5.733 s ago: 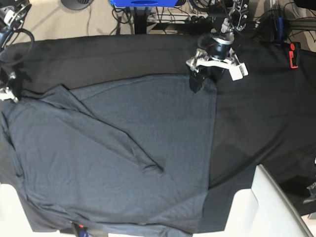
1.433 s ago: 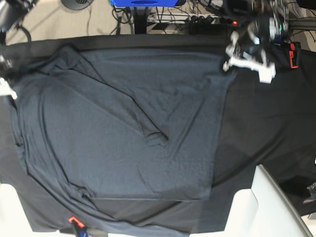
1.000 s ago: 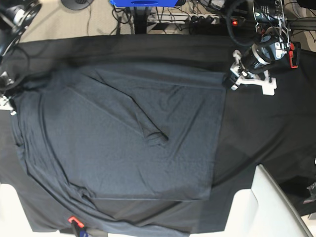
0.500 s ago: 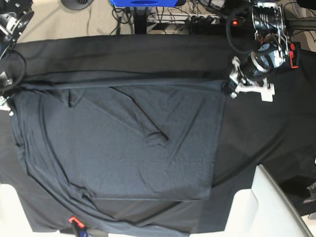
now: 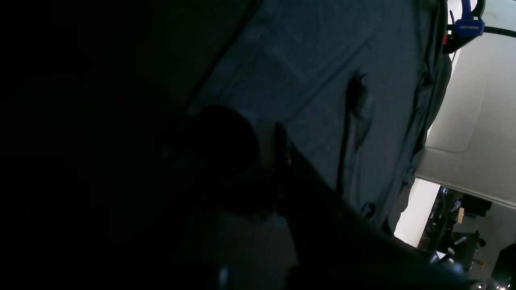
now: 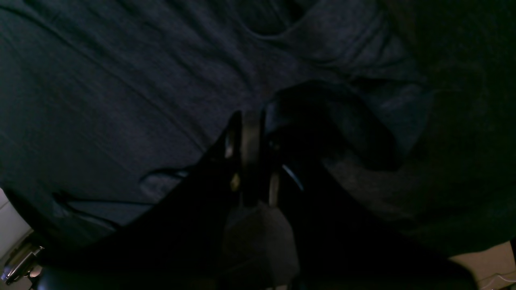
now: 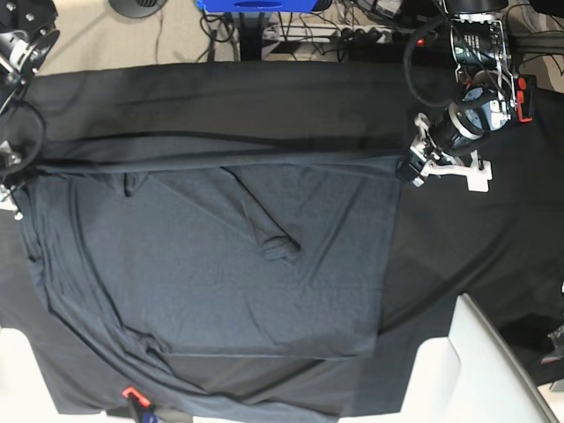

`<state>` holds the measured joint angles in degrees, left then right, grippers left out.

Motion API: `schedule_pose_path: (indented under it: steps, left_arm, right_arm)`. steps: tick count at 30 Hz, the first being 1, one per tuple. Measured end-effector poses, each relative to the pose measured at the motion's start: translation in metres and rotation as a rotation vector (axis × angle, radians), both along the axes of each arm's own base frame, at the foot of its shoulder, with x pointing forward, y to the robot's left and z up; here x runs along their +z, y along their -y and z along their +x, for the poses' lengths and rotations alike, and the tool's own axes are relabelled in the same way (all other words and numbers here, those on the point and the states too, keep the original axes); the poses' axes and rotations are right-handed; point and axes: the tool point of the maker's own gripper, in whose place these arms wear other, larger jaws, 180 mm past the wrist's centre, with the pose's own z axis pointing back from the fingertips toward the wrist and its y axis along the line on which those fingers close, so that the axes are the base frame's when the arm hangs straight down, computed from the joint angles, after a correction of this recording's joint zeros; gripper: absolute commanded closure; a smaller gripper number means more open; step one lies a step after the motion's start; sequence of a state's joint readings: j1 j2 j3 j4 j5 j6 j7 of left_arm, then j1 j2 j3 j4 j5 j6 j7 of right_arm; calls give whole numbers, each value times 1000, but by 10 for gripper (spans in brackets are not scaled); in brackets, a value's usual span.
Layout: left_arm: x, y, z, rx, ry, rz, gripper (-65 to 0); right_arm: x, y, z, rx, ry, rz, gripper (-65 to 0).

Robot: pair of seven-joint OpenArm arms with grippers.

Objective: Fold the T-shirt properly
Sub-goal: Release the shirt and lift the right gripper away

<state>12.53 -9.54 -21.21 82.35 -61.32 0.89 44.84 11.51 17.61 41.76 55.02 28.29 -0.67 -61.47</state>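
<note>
The T-shirt (image 7: 203, 264) lies spread over the table, dark charcoal, with a sleeve folded across its middle. Its far edge runs taut between my two grippers. My left gripper (image 7: 408, 169) is shut on the shirt's far right corner. At the view's left edge, my right gripper (image 7: 12, 187) is shut on the far left corner. In the left wrist view the shut left gripper (image 5: 276, 137) shows as a dark shape over the T-shirt (image 5: 322, 60). In the right wrist view the right gripper (image 6: 250, 121) pinches bunched fabric of the T-shirt (image 6: 121, 80).
A blacker table cloth (image 7: 264, 97) covers the table under the shirt. A white panel (image 7: 480, 370) juts in at the front right. A red clamp (image 7: 525, 97) sits at the far right edge, another red clamp (image 7: 132, 393) at the front left. Cables lie behind the table.
The left gripper has drawn the shirt's far edge toward the view's right. That edge has gone straight and taut, and the loose fold at the far left has flattened.
</note>
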Motion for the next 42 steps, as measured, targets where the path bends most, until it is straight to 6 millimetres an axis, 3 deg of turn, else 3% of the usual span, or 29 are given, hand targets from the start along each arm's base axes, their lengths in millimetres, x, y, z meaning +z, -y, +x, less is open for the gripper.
schedule_pose_path:
  steps: [10, 15, 16, 18, 21, 26, 30, 35, 37, 38, 40, 42]
  left_arm:
    - [-6, -1, 6, 11, -11, -10, 0]
    - [-3, -2, 8, 12, -1, -10, 0]
    - [-3, -2, 8, 12, -1, -10, -21]
    - [-1, -2, 9, 9, 6, -4, -169]
    - [12, -4, 16, 6, 43, 11, -339]
    - [34, -6, 30, -3, 109, 37, -527]
    - [62, -6, 53, -19, 198, 55, -607]
    - [85, -6, 57, -39, 252, 98, -609]
    - [97, -4, 55, -68, 285, 115, -601]
    - [100, -5, 50, -79, 292, 129, -564]
    - [93, -9, 35, -73, 263, 148, -374]
    - [75, -5, 14, -83, 193, 140, -87]
  right_arm:
    - [0, 0, 0, 0, -1, 0, -14]
    - [0, 0, 0, 0, 1, -2, -186]
    - [0, 1, 1, -1, 3, -5, -212]
    - [1, 5, 3, -9, 18, -24, -255]
    - [3, 14, 9, -15, 61, -78, -270]
    - [21, 19, 23, 111, 196, -184, -269]
    - [48, 25, 30, 130, 290, -294, -266]
    - [80, 44, 22, 146, 354, -450, -264]
    - [86, 40, 15, 200, 354, -483, -263]
    - [85, 34, 13, 253, 339, -502, -251]
    - [73, 3, 18, 421, 335, -488, -162]
    - [64, -29, 26, 523, 338, -446, -27]
